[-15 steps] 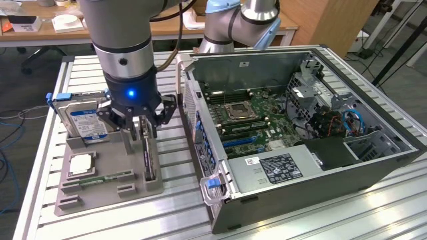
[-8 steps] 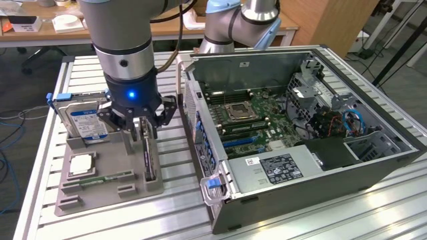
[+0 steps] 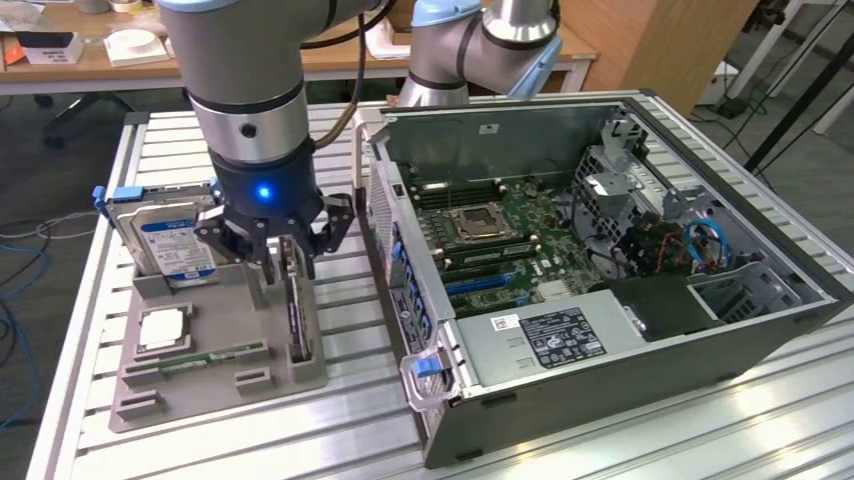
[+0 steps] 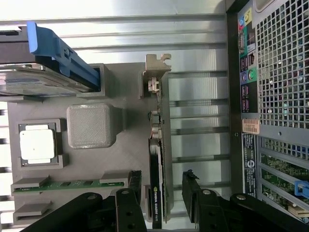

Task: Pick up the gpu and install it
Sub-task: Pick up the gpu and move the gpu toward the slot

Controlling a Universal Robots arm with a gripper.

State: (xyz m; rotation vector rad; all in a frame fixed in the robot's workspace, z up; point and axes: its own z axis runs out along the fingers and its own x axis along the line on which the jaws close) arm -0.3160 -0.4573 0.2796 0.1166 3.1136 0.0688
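Note:
The gpu is a thin dark card standing on edge in a slot of the grey holder tray, beside the open computer case. In the wrist view the gpu runs lengthwise, with its silvery bracket at the far end. My gripper hangs directly over the card's upper end. It is open. The two black fingers stand on either side of the card's edge without touching it, so the gripper holds nothing.
The tray also carries a hard drive with a blue label, a processor chip and a green memory stick. The case's rear panel stands close beside the card. A second arm rises behind the case.

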